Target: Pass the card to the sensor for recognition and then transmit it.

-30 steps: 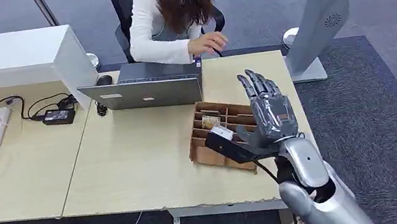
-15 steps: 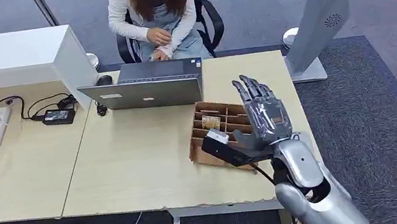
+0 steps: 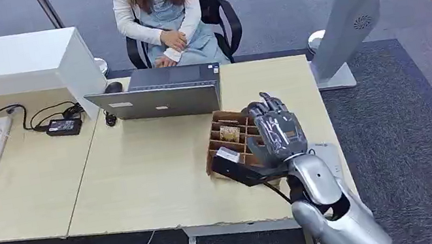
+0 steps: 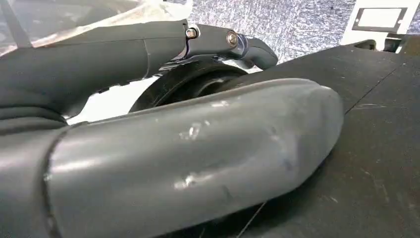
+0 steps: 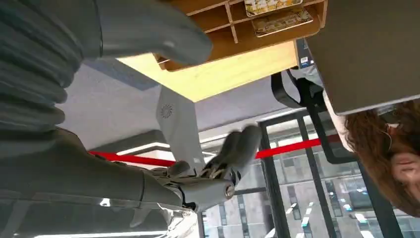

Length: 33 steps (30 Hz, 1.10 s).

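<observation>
Silver right hand (image 3: pixel 276 132) hangs over the brown box (image 3: pixel 229 134) on the wooden table (image 3: pixel 142 174), fingers apart, holding nothing. Cards (image 3: pixel 229 133) lie in the box. Left hand (image 4: pixel 188 163) looks blurry; can't tell.

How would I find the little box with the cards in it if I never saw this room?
Look at the long pale wooden table and find the grey laptop on it. Just in front of the laptop, toward the robot's right hand, sits a brown cardboard box. It is the one thing there split into small compartments, some holding cards.
</observation>
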Available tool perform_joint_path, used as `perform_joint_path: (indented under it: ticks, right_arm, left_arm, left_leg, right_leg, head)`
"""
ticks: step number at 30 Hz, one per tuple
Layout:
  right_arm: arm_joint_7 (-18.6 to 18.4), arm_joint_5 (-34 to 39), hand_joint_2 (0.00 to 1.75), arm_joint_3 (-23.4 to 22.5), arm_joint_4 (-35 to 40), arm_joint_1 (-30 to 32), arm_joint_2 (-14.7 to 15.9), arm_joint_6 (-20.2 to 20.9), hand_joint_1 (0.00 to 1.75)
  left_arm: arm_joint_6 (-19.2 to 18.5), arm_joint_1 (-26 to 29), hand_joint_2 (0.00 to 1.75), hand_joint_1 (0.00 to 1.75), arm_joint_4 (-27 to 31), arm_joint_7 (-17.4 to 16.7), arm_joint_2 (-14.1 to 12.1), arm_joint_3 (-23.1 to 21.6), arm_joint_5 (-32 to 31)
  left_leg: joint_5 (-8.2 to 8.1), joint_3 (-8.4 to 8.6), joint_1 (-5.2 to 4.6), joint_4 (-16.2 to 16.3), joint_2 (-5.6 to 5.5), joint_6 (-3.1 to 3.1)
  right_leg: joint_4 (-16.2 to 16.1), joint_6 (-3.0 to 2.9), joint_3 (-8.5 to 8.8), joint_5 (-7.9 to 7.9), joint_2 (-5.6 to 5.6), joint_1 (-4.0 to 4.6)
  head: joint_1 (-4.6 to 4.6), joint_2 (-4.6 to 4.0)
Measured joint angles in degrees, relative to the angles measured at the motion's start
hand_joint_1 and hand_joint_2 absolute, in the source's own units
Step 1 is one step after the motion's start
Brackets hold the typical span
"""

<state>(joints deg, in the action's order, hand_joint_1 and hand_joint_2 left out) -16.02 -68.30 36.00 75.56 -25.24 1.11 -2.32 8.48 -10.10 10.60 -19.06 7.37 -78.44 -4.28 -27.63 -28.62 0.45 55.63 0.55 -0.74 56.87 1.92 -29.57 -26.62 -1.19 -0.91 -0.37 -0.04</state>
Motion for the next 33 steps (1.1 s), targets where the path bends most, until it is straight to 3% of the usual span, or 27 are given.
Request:
perform_joint_path:
  ticks: [5, 7, 11, 18, 20, 24, 26, 30, 31, 33]
  right_arm:
    - [0.24, 0.94, 1.75, 0.92, -4.82, -1.18, -1.2, -1.85, 1.33]
    - [0.24, 1.38, 1.75, 1.03, -6.41, -1.6, -1.6, -2.36, 1.19]
    - [-0.02, 1.92, 1.75, 1.2, -10.27, -2.49, -2.34, -3.17, 1.06]
    - [-0.33, 2.75, 1.75, 1.48, -16.41, -4.54, -3.3, -3.63, 1.01]
    - [-0.48, 2.82, 1.75, 1.51, -17.9, -5.08, -3.52, -3.6, 0.84]
    - [-0.92, 3.58, 1.75, 1.6, -20.06, -5.82, -3.76, -3.67, 0.84]
    - [-1.14, 3.67, 1.75, 1.64, -21.06, -6.3, -3.78, -3.76, 0.44]
    - [-1.14, 3.67, 1.75, 1.64, -21.13, -6.35, -3.78, -3.76, 0.44]
    - [-1.2, 3.69, 1.75, 1.66, -21.92, -6.69, -3.8, -3.8, 0.26]
    - [-1.38, 3.74, 1.75, 1.73, -23.65, -7.25, -4.02, -4.28, 0.17]
  left_arm:
    - [-0.2, -0.06, 0.0, 0.0, 0.0, 0.2, 0.07, -0.02, -0.57]
    - [-0.28, -0.08, 0.0, 0.0, 0.0, 0.26, 0.07, -0.02, -0.72]
    - [-0.63, -0.13, 0.0, 0.0, 0.0, 0.35, 0.07, -0.13, -0.96]
    - [-1.22, -0.23, 0.0, 0.0, 0.0, 0.59, 0.07, -0.15, -1.86]
    - [-1.29, -0.25, 0.0, 0.0, 0.0, 0.59, 0.09, -0.2, -1.97]
    - [-1.46, -0.33, 0.0, 0.0, 0.0, 0.61, 0.09, -0.24, -2.49]
    - [-1.64, -0.34, 0.0, 0.0, 0.0, 0.61, 0.09, -0.24, -2.64]
    - [-1.66, -0.35, 0.0, 0.0, 0.0, 0.61, 0.09, -0.24, -2.64]
    - [-1.7, -0.35, 0.0, 0.0, 0.0, 0.61, 0.11, -0.24, -2.67]
    - [-1.7, -0.37, 0.0, 0.0, 0.0, 0.61, 0.11, -0.31, -2.82]
  left_leg:
    - [0.0, 0.0, 0.0, 0.0, 0.0, 0.0]
    - [0.0, 0.01, 0.0, 0.0, 0.0, 0.0]
    - [0.0, 0.0, 0.0, 0.0, 0.0, 0.0]
    - [0.0, 0.01, 0.0, 0.01, 0.0, 0.0]
    - [0.0, 0.01, 0.0, 0.01, 0.0, 0.0]
    - [0.0, 0.01, 0.0, 0.01, 0.01, 0.0]
    - [0.0, 0.02, 0.0, 0.01, 0.01, 0.0]
    - [0.0, 0.02, 0.0, 0.01, 0.01, 0.0]
    - [0.0, 0.01, 0.0, 0.01, 0.01, 0.0]
    - [0.0, 0.03, 0.0, 0.02, 0.01, 0.0]
  right_leg:
    - [0.0, 0.0, 0.0, 0.0, 0.0, 0.0]
    - [0.0, 0.0, 0.0, 0.0, 0.0, 0.0]
    - [0.0, 0.0, -0.01, 0.0, 0.0, 0.0]
    - [0.0, 0.0, -0.01, 0.0, 0.0, 0.0]
    - [0.0, 0.0, -0.01, 0.0, 0.0, 0.0]
    - [0.0, 0.0, -0.01, 0.0, 0.0, 0.0]
    - [0.0, 0.0, -0.01, 0.0, 0.0, 0.0]
    - [0.0, 0.0, -0.01, 0.0, 0.0, 0.0]
    - [0.0, 0.0, -0.01, 0.0, 0.0, 0.0]
    - [0.0, 0.0, -0.01, 0.0, 0.0, 0.0]
  head:
    - [0.0, 0.0]
    - [0.0, 0.0]
    - [0.0, 0.0]
    - [0.0, 0.0]
    - [0.0, 0.0]
    - [0.0, 0.0]
    - [0.0, 0.0]
    - [0.0, 0.0]
    - [0.0, 0.0]
    - [0.0, 0.0]
